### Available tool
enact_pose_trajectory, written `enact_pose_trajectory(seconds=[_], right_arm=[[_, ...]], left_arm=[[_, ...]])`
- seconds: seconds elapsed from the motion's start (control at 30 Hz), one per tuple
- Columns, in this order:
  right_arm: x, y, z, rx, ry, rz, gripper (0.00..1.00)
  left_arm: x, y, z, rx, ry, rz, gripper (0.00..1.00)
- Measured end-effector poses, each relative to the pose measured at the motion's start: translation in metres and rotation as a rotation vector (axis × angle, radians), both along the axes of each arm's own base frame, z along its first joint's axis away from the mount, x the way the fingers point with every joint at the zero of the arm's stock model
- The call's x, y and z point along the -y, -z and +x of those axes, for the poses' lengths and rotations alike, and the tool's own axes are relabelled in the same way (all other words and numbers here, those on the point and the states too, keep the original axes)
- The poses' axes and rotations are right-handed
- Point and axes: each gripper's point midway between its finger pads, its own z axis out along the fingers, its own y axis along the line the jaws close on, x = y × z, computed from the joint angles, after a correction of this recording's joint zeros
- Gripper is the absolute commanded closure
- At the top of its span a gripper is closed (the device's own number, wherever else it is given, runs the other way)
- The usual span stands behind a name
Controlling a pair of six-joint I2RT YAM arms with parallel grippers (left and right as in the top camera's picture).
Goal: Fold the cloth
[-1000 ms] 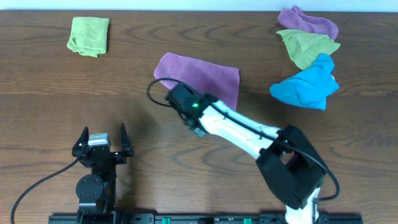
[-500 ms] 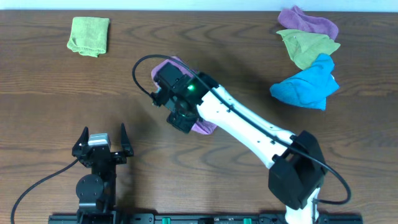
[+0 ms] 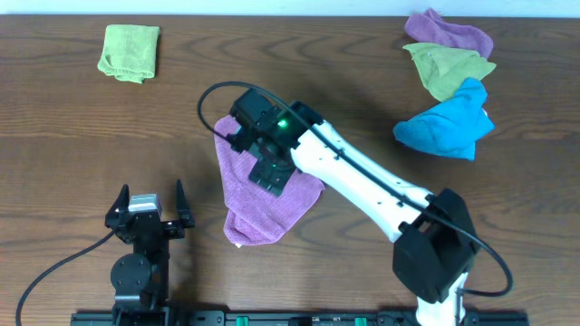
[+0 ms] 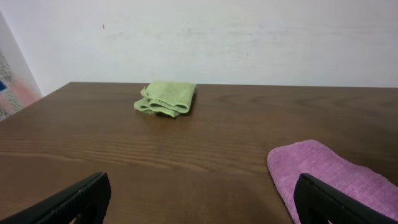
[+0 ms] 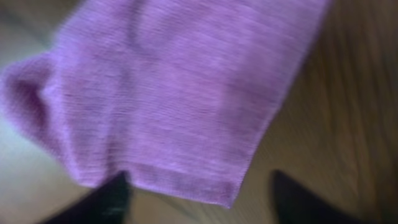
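The purple cloth [image 3: 263, 213] lies near the middle of the wooden table [image 3: 72, 136], a long strip running toward the front edge; the right gripper [image 3: 272, 174] hangs over its upper part with fingers [image 5: 112, 194] spread apart, and the blurred wrist view shows the cloth's hemmed edge between them. The left gripper [image 3: 149, 215] sits at the front left, jaws wide, clear of the cloth; a folded green cloth [image 3: 130, 52] lies far left; a heap of cloths [image 3: 449, 72], purple, green and blue, lies far right.
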Motion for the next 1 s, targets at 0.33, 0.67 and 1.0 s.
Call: enact_pose_trajectory(seconds=[0.33, 0.67, 1.0], right_arm=[[0.051, 0.063, -0.034, -0.172, 0.116, -0.115, 0.99], [0.056, 0.094, -0.042, -0.179, 0.14, -0.104, 0.99], [0.072, 0.11, -0.037, -0.108, 0.23, -0.123, 0.98]], left_arm=[[0.0, 0.0, 0.0, 0.0, 0.0, 0.0, 0.05], [0.0, 0.0, 0.0, 0.0, 0.0, 0.0, 0.05], [0.0, 0.0, 0.0, 0.0, 0.0, 0.0, 0.04]])
